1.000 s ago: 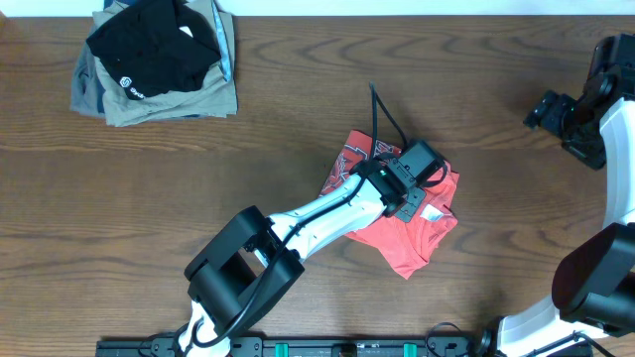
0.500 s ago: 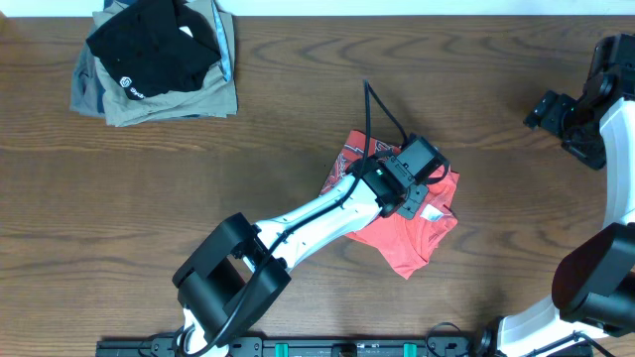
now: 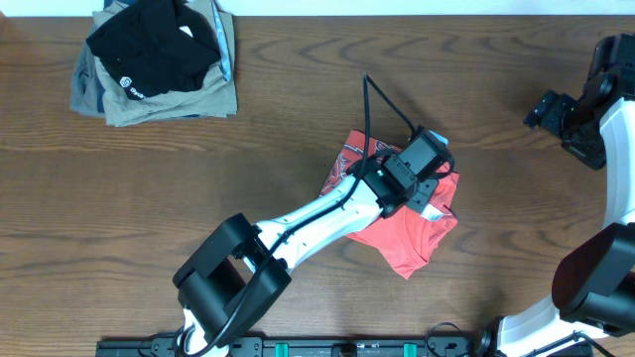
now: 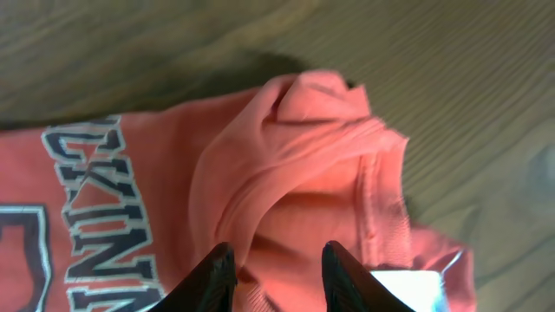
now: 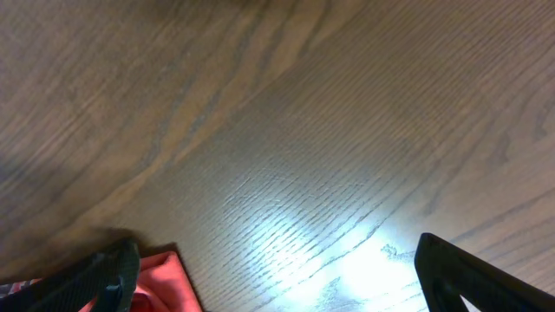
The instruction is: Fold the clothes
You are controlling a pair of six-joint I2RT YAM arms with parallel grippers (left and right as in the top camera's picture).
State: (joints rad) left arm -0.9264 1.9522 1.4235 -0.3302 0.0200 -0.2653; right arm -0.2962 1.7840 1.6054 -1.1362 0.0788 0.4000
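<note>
Lying crumpled right of centre on the dark wooden table (image 3: 298,109), the red-orange cotton T-shirt (image 3: 409,240) with white lettering likely needs flattening first. The left gripper (image 4: 277,276) hovers over its bunched collar, jaws slightly apart — whether they are pinching cloth, I cannot tell. Next, pull a hem outward. The right gripper (image 5: 277,282) hangs wide open, empty.

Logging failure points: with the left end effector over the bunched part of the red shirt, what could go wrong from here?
1. The left end effector, jaws partly apart, sits over a bunched ridge of cloth; closing here may pinch several layers and crumple the T-shirt further.
2. The right end effector is open and away from the shirt, so nothing pins it; a one-sided pull could slide it.
</note>
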